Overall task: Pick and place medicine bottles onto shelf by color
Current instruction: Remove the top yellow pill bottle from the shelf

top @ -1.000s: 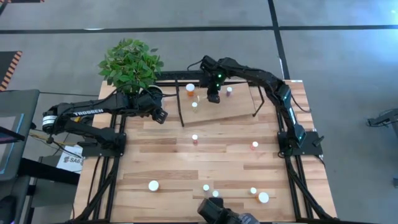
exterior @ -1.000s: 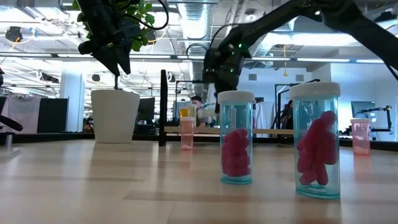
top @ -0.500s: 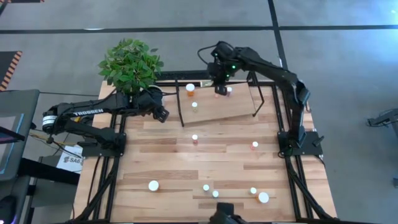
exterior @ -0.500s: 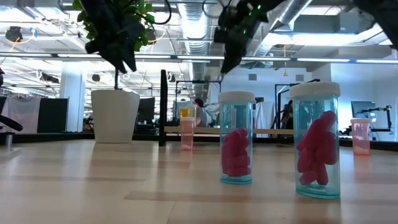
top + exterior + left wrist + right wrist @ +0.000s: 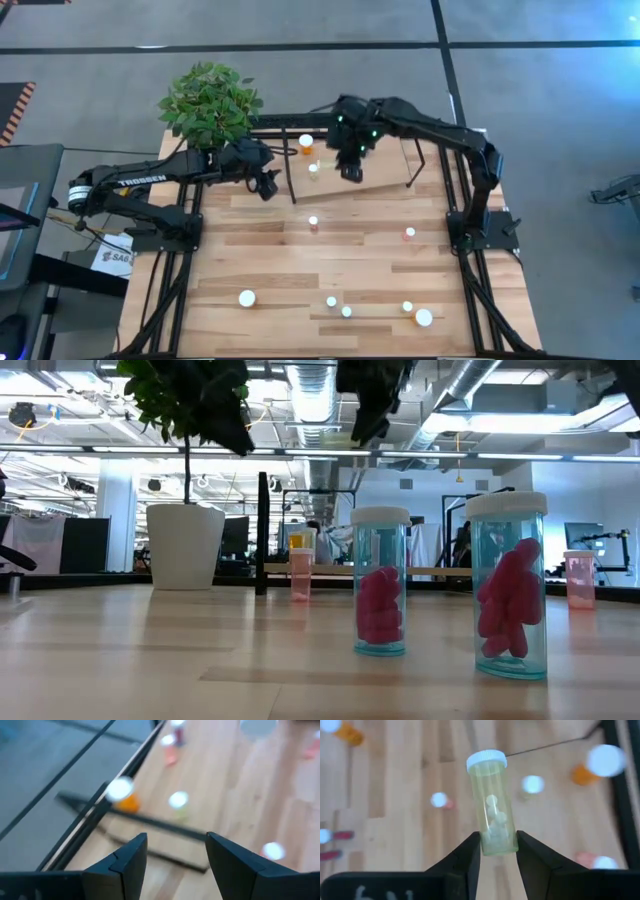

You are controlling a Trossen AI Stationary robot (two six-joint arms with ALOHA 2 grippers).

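A pale yellowish-green cylindrical medicine bottle with a round white cap (image 5: 492,805) is clamped at its base between the two dark fingers of the right hand (image 5: 496,851); pale pills are seen inside it. In the high view the right hand (image 5: 351,166) is held above the light wooden shelf board with thin black metal uprights (image 5: 385,175), at the far edge of the plank counter (image 5: 270,265).

On the shelf, a larger orange bottle with a white cap (image 5: 306,144) is seen near its left end, and a smaller pale bottle (image 5: 313,170) is seen just beside it, nearer the front edge.

The left hand (image 5: 268,184) is held over the counter just left of the shelf's left upright, next to the leafy green plant in a white pot (image 5: 210,103). Its fingers (image 5: 131,855) are seen spread apart with nothing between them.

Elsewhere on the counter, a small pinkish-red bottle (image 5: 313,222) stands near the middle and another (image 5: 409,234) to its right. Along the near edge, well apart from the shelf, five more white-capped bottles are scattered. In the low view two of these, clear bluish bottles of pink pills (image 5: 380,582) (image 5: 509,585), stand closest to the camera.
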